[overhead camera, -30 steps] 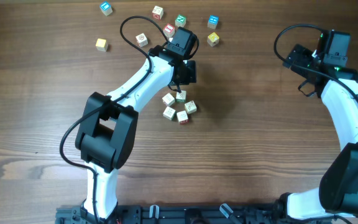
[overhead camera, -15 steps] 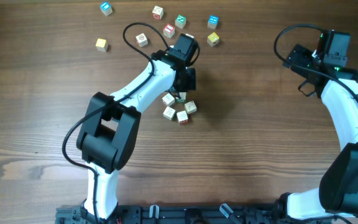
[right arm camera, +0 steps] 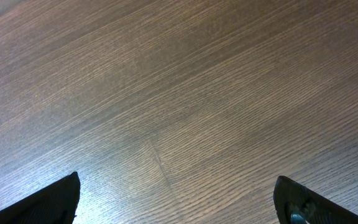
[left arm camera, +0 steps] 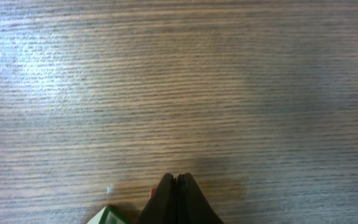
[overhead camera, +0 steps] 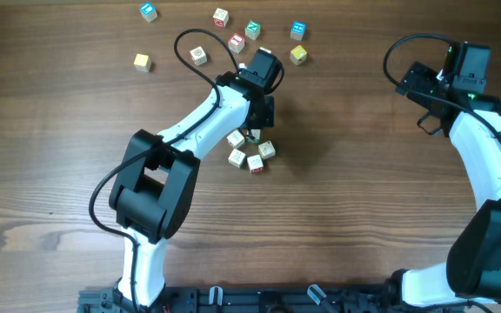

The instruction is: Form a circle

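Observation:
The circle [overhead camera: 255,162] is a tight ring of small whitish cubes with green, red and tan marks, at the table's middle. My left gripper [overhead camera: 257,127] hangs over the ring's far edge, shut with nothing between its fingers. In the left wrist view the shut fingertips [left arm camera: 176,178] press together just above the wood. A green-marked cube [left arm camera: 107,216] shows at their lower left, and a speck of red peeks out beside them. My right gripper [overhead camera: 414,84] stays far to the right and stands open [right arm camera: 179,190] over bare wood.
Several loose cubes lie scattered along the far edge: a blue one [overhead camera: 149,11], a yellow one [overhead camera: 142,62], a red-marked one [overhead camera: 237,41], a green one [overhead camera: 252,29], another blue one [overhead camera: 297,31] and a yellow one [overhead camera: 298,55]. The left arm's cable loops above them.
The left arm has shifted slightly toward the ring, its gripper still shut. The cubes of the ring and the right arm have not visibly moved.

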Robot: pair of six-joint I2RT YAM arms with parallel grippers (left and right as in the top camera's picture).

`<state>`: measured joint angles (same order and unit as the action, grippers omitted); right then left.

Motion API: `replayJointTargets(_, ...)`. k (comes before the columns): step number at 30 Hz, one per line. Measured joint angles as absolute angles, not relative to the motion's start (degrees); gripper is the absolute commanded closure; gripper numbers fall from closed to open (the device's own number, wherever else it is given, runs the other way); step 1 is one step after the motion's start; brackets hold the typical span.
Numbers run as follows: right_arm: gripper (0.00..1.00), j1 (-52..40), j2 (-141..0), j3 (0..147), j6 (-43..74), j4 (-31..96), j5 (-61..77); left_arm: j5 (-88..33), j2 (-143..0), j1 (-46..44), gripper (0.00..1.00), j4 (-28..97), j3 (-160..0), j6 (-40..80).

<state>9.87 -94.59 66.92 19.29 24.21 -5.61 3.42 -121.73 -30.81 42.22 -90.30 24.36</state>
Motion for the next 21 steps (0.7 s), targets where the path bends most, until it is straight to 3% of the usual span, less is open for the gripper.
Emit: replayJointTargets(21, 0.0, 9.9, -94.6, 66.9, 19.3, 24.2, -5.6, 3.6, -121.7, -30.9, 0.94, 44.0, -90.3, 24.3)
